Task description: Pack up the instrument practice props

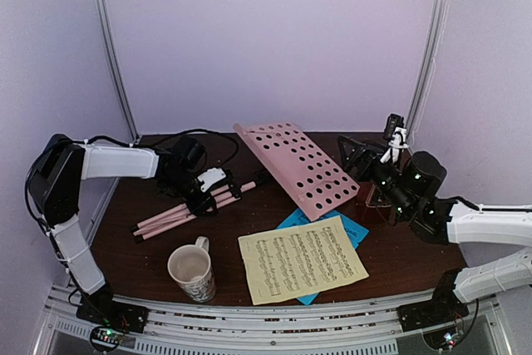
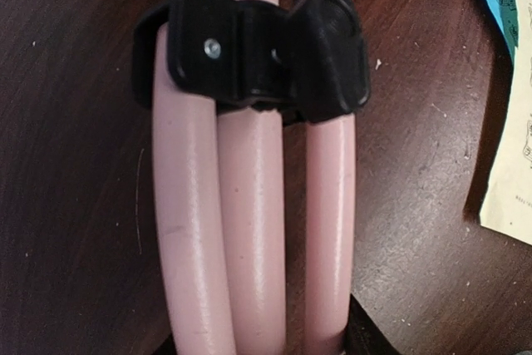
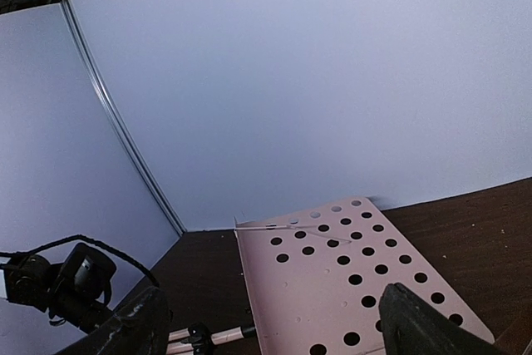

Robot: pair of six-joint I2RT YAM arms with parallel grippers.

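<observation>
Left hand (image 1: 203,187) seemingly clasps the folded legs (image 2: 249,230) of the music stand (image 1: 299,168).

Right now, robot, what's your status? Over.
Left tool clamped on folded stand legs. Right tool open, empty, facing desk. Mug stands left of sheets.

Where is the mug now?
In the top view the mug stands at the near edge of the table, left of centre, beside the yellow music sheet and in front of the pink stand legs.

1 stand (image 1: 303,168), 1 metronome (image 1: 378,203), 1 mug (image 1: 193,272), 2 sheets (image 1: 301,262) min.
</observation>
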